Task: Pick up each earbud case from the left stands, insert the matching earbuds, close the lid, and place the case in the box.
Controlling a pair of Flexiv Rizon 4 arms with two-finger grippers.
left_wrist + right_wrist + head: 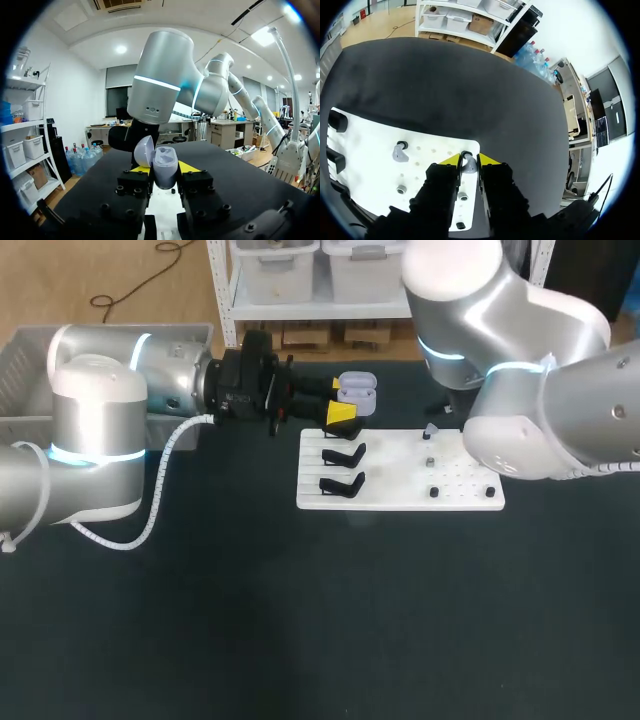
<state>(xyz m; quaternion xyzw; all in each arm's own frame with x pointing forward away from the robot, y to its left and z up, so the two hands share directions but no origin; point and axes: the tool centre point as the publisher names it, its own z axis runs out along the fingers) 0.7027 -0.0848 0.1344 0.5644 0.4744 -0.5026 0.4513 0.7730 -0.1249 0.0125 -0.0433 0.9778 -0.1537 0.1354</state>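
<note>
The earbud case [357, 390] is held by the L gripper [345, 412] above the far left corner of the white board [400, 498], clear of the stands [345, 455]. In the L wrist view the lavender case [165, 167] is seen clamped btw. the two yellow tips of the L gripper [164, 171], one finger on each side, so a firm grip on it is shown. The lid [144, 150] is swung open to one side and the moulded insert is exposed; whether anything sits in it can't be told.

Two black stands are seen on the board's left part, both bare. A third, just under the L gripper, is mostly hidden.

The R gripper is hidden under the R arm [530, 370] in the head view. In the R wrist view the R gripper [469, 161] is lowered onto the board [365, 165] near its corner, w/ a small grey earbud [468, 163] pinched btw. the tips, both sides touched. A second earbud [399, 152] is seated on the board beside the gripper, apart from it. Dark pegs [401, 189] are dotted over the same area.

A grey box [25, 350] is placed at the table's [300, 620] far left, behind the L arm.
</note>
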